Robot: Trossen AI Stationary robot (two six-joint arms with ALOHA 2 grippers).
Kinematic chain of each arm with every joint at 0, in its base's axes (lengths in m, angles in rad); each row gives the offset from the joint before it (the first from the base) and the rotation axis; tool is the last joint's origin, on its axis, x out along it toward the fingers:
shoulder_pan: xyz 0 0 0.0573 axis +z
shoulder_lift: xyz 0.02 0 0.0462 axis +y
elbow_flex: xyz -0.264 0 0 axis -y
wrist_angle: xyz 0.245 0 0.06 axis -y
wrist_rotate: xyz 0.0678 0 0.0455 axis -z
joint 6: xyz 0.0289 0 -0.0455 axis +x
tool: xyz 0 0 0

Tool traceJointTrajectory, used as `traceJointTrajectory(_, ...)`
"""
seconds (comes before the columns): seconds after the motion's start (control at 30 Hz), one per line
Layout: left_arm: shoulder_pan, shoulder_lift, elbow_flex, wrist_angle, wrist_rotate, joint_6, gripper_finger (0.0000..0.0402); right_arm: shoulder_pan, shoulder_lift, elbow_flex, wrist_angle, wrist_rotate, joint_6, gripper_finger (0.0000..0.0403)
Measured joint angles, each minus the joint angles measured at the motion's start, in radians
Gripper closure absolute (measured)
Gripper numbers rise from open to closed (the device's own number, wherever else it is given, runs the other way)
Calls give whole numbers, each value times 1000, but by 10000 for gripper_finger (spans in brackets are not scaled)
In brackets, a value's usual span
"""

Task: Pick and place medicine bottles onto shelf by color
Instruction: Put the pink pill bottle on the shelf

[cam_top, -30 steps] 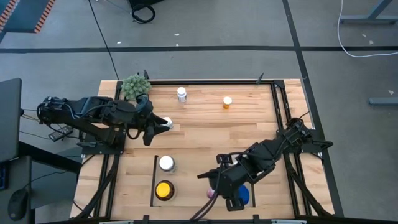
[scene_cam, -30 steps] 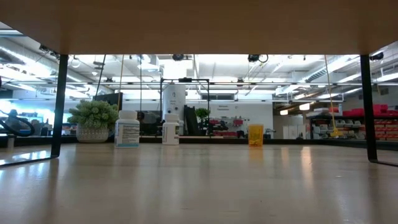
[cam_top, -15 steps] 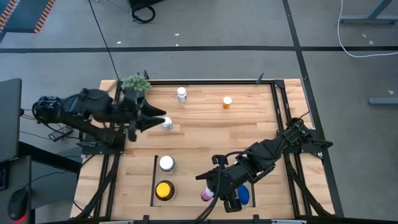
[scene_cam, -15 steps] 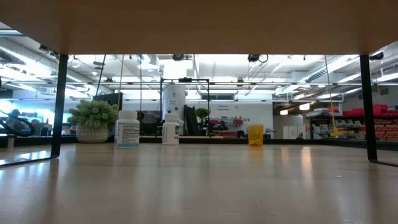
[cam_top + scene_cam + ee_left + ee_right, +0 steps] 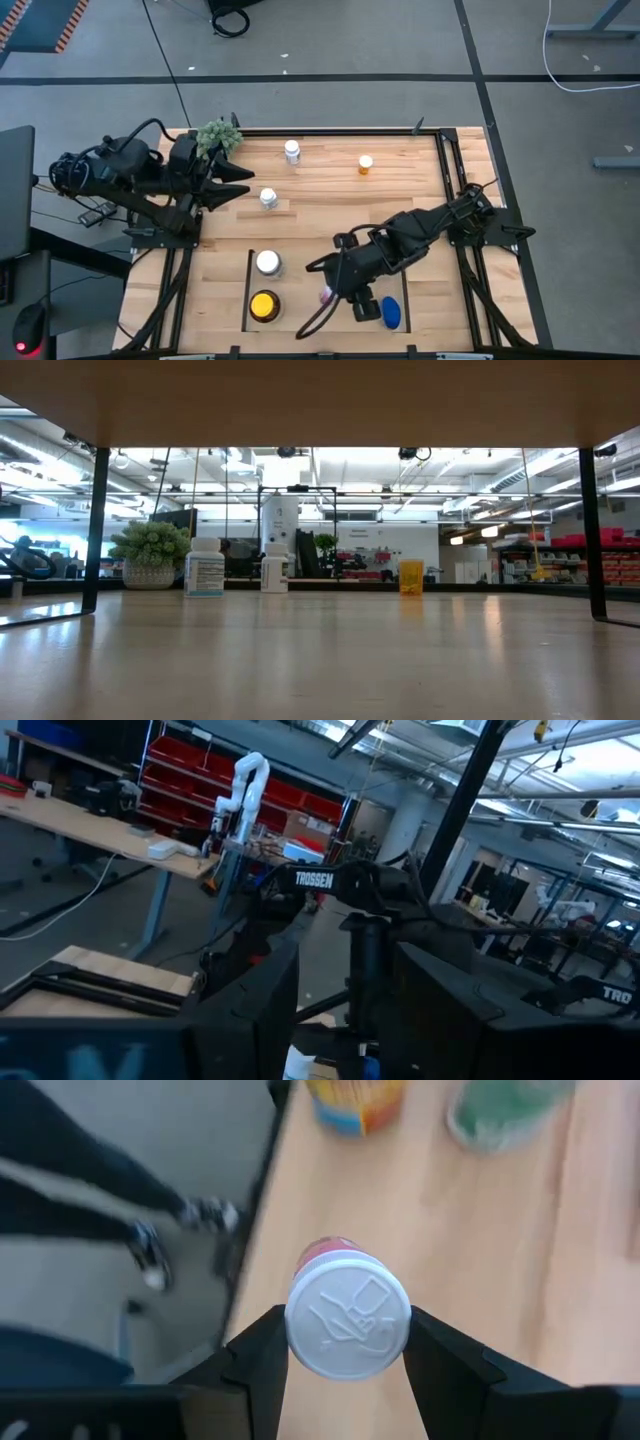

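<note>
My right gripper [image 5: 330, 292] hangs over the near middle of the table, shut on a pink bottle with a white cap [image 5: 347, 1317]. A blue bottle [image 5: 390, 312] lies just right of it. The shelf [image 5: 248, 290] at near left holds a white-capped bottle [image 5: 267, 262] and a yellow-capped one [image 5: 264, 305]. My left gripper [image 5: 243, 182] is raised at the far left, pointing level, open and holding nothing. A white bottle [image 5: 268, 198] stands on its base just beyond it. Another white bottle [image 5: 291, 152] and a small orange one [image 5: 365, 165] stand near the far edge. My right gripper pinches the pink bottle between its two fingers [image 5: 258, 1352], on opposite sides just below the white cap [image 5: 300, 1342]. The fingers slant down from above. The bottle stands roughly upright in the hold, cap up, and does not show on the table top in the low view.
A green plant ball [image 5: 218, 135] sits in the far left corner beside my left arm. Black frame rails [image 5: 448, 170] run along the table's sides. Bare wood lies in the middle, between the shelf and the far bottles.
My left gripper has risen, tipped up from pointing down to about level, and drawn back toward the table's left edge; the white bottle has stayed standing where it was. My right gripper has carried the pink bottle slightly toward the table's far side, uncovering the blue bottle.
</note>
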Motion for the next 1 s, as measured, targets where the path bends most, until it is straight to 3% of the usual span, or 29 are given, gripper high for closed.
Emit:
traceJointTrajectory(0.2, 0, 2, 0, -41, 0, -4, 230, 33, 0, -5, -68, -22, -8, 223)
traceJointTrajectory(0.53, 0, 2, 0, -66, -8, -10, 230, 96, 28, -18, -81, -50, 117, 221)
traceJointTrajectory(1.0, -1, 2, 0, -73, -11, -17, 230, 77, 35, -76, -130, -7, 310, 209)
